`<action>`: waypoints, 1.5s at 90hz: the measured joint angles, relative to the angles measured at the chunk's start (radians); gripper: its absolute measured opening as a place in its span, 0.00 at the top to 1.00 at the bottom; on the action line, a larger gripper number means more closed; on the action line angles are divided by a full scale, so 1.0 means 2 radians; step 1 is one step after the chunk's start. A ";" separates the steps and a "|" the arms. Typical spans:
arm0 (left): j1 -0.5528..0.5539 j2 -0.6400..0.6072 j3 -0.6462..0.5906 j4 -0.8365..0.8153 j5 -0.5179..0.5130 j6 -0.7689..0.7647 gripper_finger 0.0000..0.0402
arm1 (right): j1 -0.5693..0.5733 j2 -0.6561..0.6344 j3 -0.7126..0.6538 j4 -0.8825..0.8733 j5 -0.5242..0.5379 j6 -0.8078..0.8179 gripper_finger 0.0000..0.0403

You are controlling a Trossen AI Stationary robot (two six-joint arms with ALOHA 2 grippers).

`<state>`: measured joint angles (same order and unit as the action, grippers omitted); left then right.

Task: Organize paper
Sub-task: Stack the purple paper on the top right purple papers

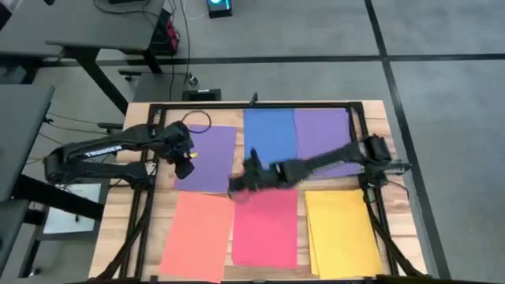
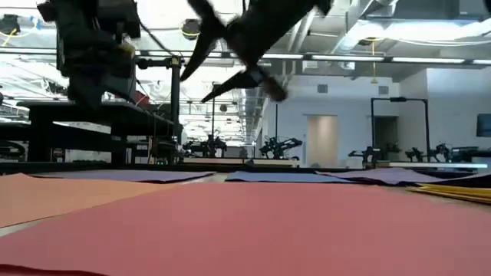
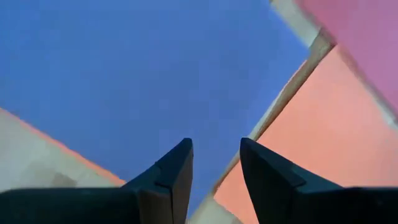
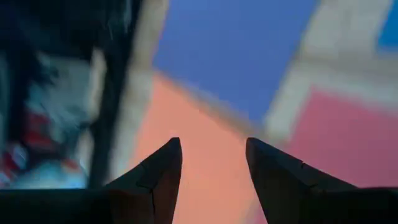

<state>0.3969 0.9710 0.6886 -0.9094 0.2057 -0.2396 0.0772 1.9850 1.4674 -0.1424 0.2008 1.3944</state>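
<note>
While six paper sheets lie flat on the wooden table [image 1: 379, 118], both arms hang above them with nothing held. Behind the right gripper [image 1: 234, 186] lie the blue sheet [image 1: 268, 136] and a purple sheet [image 1: 322, 134]; the pink-red sheet [image 1: 266, 229] lies just under and in front of it, with the yellow sheets [image 1: 341, 233] off to one side and the salmon-orange sheet [image 1: 197, 235] to the other. Its fingers [image 4: 161, 171] stand apart. The left gripper [image 1: 189, 158] hovers over the edge of the other purple sheet [image 1: 209, 162], fingers [image 3: 171, 177] apart too, a narrow gap between them.
</note>
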 joint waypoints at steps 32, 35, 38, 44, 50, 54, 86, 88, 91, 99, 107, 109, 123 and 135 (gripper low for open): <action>0.000 0.060 -0.053 0.129 0.022 0.000 0.71 | -0.051 0.104 0.027 0.044 -0.082 0.037 0.58; 0.000 0.070 -0.053 0.135 0.023 -0.010 0.71 | -0.050 0.108 0.032 0.046 -0.084 0.037 0.58; 0.000 0.081 -0.053 0.142 0.023 -0.020 0.71 | -0.050 0.113 0.035 0.043 -0.085 0.034 0.58; 0.000 0.108 -0.053 0.161 0.023 -0.030 0.71 | -0.049 0.116 0.041 0.015 -0.085 0.032 0.58; 0.000 0.136 -0.053 0.173 0.021 -0.030 0.71 | -0.049 0.116 0.041 -0.007 -0.085 0.023 0.58; 0.000 0.154 -0.053 0.177 0.017 -0.031 0.71 | -0.050 0.116 0.041 -0.020 -0.085 0.014 0.58; -0.020 0.210 -0.052 0.228 0.042 -0.029 0.71 | -0.049 0.130 0.043 -0.003 -0.085 0.016 0.58; -0.022 0.210 -0.052 0.229 0.042 -0.029 0.71 | -0.050 0.130 0.043 -0.004 -0.084 0.017 0.58; -0.025 0.209 -0.052 0.229 0.042 -0.029 0.71 | -0.050 0.131 0.043 -0.004 -0.085 0.015 0.58; -0.029 0.210 -0.052 0.225 0.041 -0.030 0.71 | -0.051 0.129 0.042 -0.009 -0.085 -0.009 0.58; -0.029 0.210 -0.052 0.220 0.042 -0.030 0.71 | -0.053 0.124 0.043 -0.031 -0.087 -0.019 0.58; -0.029 0.210 -0.052 0.219 0.041 -0.029 0.71 | -0.053 0.122 0.043 -0.036 -0.088 -0.019 0.58; -0.029 0.210 -0.052 0.216 0.042 -0.028 0.71 | -0.053 0.117 0.043 -0.059 -0.086 -0.021 0.58; -0.029 0.210 -0.053 0.216 0.042 -0.029 0.71 | -0.051 0.117 0.042 -0.057 -0.086 -0.021 0.58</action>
<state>0.3386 1.3911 0.5835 -0.4780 0.2905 -0.2970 -0.0247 2.2189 1.5521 -0.2560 0.0292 1.3529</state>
